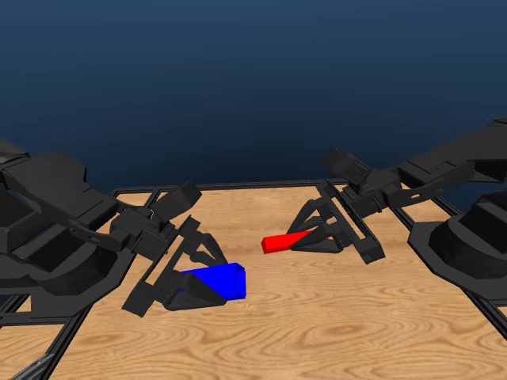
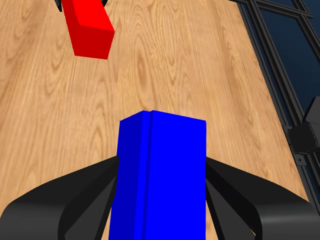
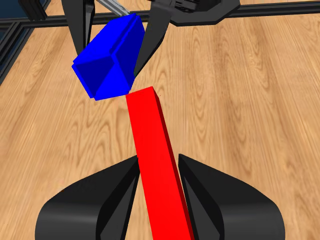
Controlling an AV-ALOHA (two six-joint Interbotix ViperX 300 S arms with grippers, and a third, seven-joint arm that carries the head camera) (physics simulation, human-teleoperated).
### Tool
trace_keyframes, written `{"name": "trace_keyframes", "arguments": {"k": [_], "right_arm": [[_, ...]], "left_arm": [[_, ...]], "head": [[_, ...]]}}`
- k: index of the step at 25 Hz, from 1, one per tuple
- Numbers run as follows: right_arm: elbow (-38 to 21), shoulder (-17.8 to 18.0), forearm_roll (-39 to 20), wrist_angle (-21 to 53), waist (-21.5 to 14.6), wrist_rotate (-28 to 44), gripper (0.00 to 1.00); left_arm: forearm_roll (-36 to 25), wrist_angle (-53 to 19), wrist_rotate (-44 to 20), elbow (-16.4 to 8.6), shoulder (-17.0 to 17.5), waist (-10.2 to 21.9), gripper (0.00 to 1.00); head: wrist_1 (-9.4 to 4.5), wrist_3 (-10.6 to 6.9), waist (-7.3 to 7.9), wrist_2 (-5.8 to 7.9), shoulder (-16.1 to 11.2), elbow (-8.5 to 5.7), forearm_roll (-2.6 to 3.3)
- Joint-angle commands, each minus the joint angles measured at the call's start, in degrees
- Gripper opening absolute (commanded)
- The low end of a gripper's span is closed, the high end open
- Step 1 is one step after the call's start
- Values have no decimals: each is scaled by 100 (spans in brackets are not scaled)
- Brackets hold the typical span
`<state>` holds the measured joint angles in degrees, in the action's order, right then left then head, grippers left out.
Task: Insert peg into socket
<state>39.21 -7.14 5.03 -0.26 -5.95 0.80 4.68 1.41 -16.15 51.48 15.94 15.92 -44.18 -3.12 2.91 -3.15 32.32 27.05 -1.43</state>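
1. Peg (image 1: 283, 241): the thin red bar sits clamped between the two black jaws of the right gripper (image 1: 321, 236), and its free end sticks out ahead of the jaw tips toward the middle of the table (image 1: 333, 317).
2. In the right wrist view the peg (image 3: 155, 160) runs straight out from between the gripper's own jaws, which press on its two long sides; the right gripper (image 3: 159, 167) is closed on it.
3. Held this way, the peg is off the wood, and its far end points toward the blue block.
4. The socket (image 1: 215, 283), the wider blue block, is gripped in the same way by the left gripper (image 1: 194, 281), jaws closed on its two sides, with its free end out ahead of the jaws toward the right gripper.
5. The left wrist view shows the socket (image 2: 162, 175) between that gripper's jaws (image 2: 162, 172), a shallow groove running along its upper face.
6. Ahead of the left gripper, beyond the socket's end, the peg (image 2: 90, 27) is in view, apart from the block and off to one side of its line.
7. Seen from the right wrist, the socket (image 3: 110, 57) lies just past the peg's tip and looks tilted; I cannot tell whether the two touch, though the head view shows a gap between them.
8. The socket's opening can be made out in the right wrist view.
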Motion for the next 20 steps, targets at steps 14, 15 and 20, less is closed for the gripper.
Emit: {"name": "trace_keyframes", "arguments": {"k": [14, 15, 20], "right_arm": [[-1636, 458, -2291, 2467, -853, 2661, 0], [-1804, 622, -2378, 2366, -822, 2645, 0], [-2055, 759, -2596, 2495, -779, 2752, 0]], "left_arm": [[-1807, -1592, -1693, -801, 253, 112, 0], [-1904, -1708, -1834, -821, 173, 29, 0], [-2453, -1978, -2489, -1071, 120, 145, 0]], "head": [[13, -130, 205, 87, 75, -18, -24], [10, -138, 196, 79, 73, -20, -23], [16, -147, 186, 63, 48, -36, -22]]}}
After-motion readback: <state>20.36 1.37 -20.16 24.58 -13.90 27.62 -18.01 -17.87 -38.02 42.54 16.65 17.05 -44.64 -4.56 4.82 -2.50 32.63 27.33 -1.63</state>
